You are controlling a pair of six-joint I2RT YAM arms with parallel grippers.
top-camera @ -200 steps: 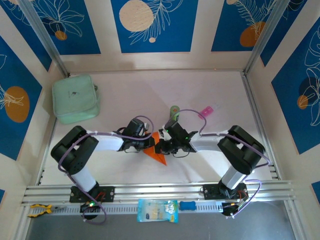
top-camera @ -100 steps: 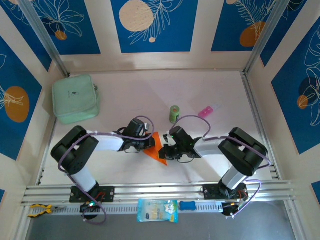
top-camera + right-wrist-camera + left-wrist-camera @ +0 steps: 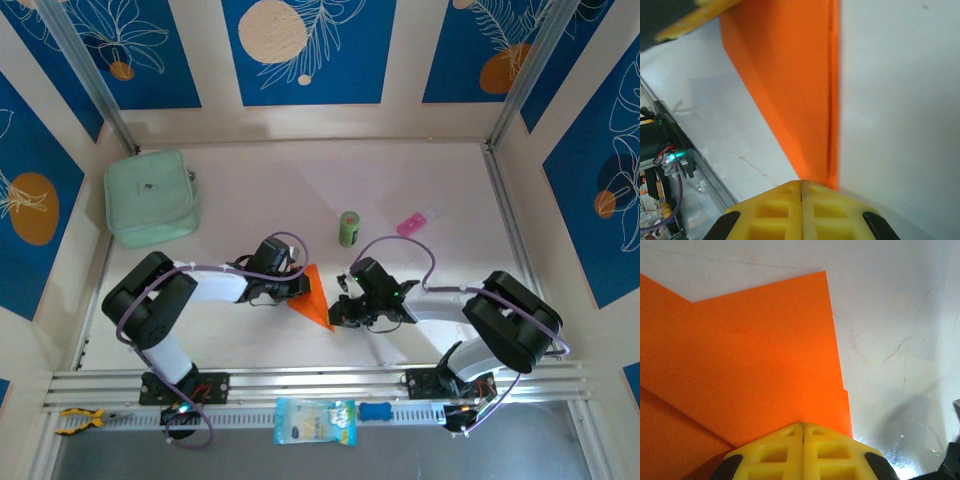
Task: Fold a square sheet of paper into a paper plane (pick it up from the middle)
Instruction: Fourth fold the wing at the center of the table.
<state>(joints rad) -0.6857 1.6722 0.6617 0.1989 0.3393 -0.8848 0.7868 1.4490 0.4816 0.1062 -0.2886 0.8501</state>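
From above, the orange paper (image 3: 314,300) lies on the pale table (image 3: 260,190), between the two arms and close to the near rail. It is folded into a narrow pointed shape, with one tip toward the back wall and the other toward the rail. The left gripper (image 3: 298,288) meets it from the left side and the right gripper (image 3: 340,312) sits just beside its right edge, near the lower tip. A small green can (image 3: 348,228) stands behind the paper and a pink packet (image 3: 411,223) lies to the can's right, both well apart from the paper. A mint-green pouch (image 3: 150,197) rests in the far left corner. A blue and white packet (image 3: 314,421) lies on the front rail

In the left wrist view, the left gripper (image 3: 803,432) has its yellow fingers pressed together with no gap. The tips rest on the orange paper (image 3: 755,355), which spreads ahead of them in two layers with a diagonal fold edge at the lower left. Whether any paper is caught between the fingers cannot be told. Bare table (image 3: 890,315) shows to the right

In the right wrist view, the right gripper (image 3: 801,190) likewise has its yellow fingers together. The orange paper (image 3: 795,90) runs as a tapering strip from the top of the view down to the fingertips, its straight edge slightly right of the seam. Whether the tips pinch it cannot be told. A green light (image 3: 671,157) glows at the lower left
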